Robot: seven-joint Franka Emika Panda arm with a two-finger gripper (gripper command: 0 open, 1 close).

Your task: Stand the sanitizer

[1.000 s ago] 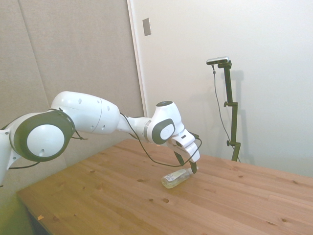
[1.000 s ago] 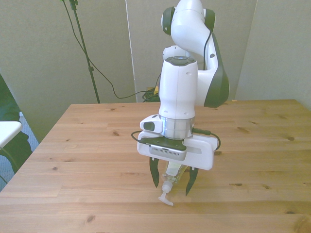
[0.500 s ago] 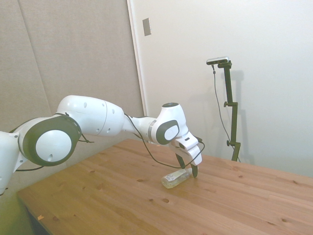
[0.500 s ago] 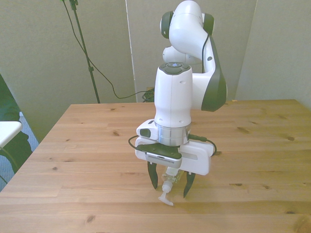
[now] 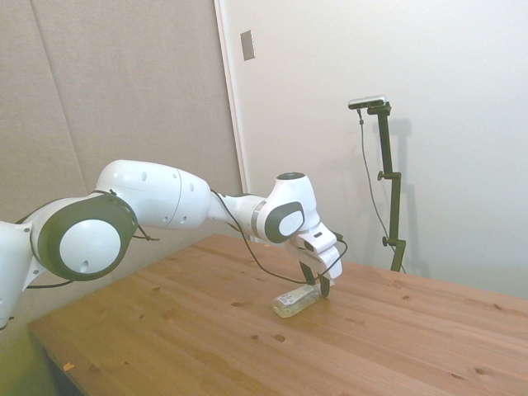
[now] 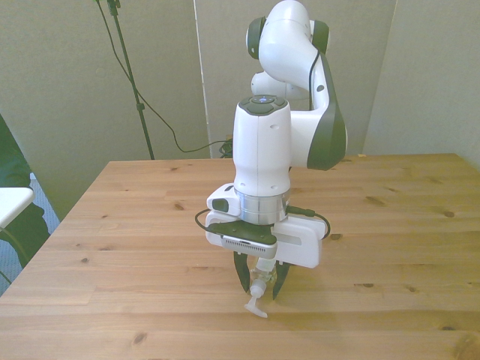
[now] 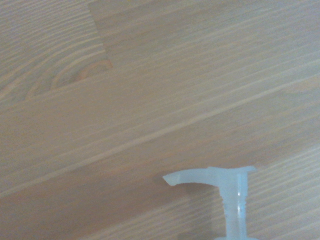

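The sanitizer (image 5: pixel 294 303) lies on its side on the wooden table (image 5: pixel 206 330). It is a small clear bottle with pale liquid. Its white pump nozzle (image 6: pixel 255 306) points toward the table's near edge in the front view. My gripper (image 6: pixel 259 289) comes down from above over the bottle's neck end, with its dark fingers (image 6: pixel 242 279) partly open around both sides. In the side view the gripper (image 5: pixel 318 286) sits at the bottle's right end. The wrist view shows the white pump head (image 7: pixel 220 180) close up over wood grain.
Bare wooden planks (image 6: pixel 112 225) spread all around the bottle. A white object (image 6: pixel 11 204) pokes in at the front view's left edge, off the table.
The fingers have begun closing inward from a wide-open stance around the bottle's neck, with a gap still left. The hand has also shifted slightly lower and toward the front view's left. The bottle still lies flat.
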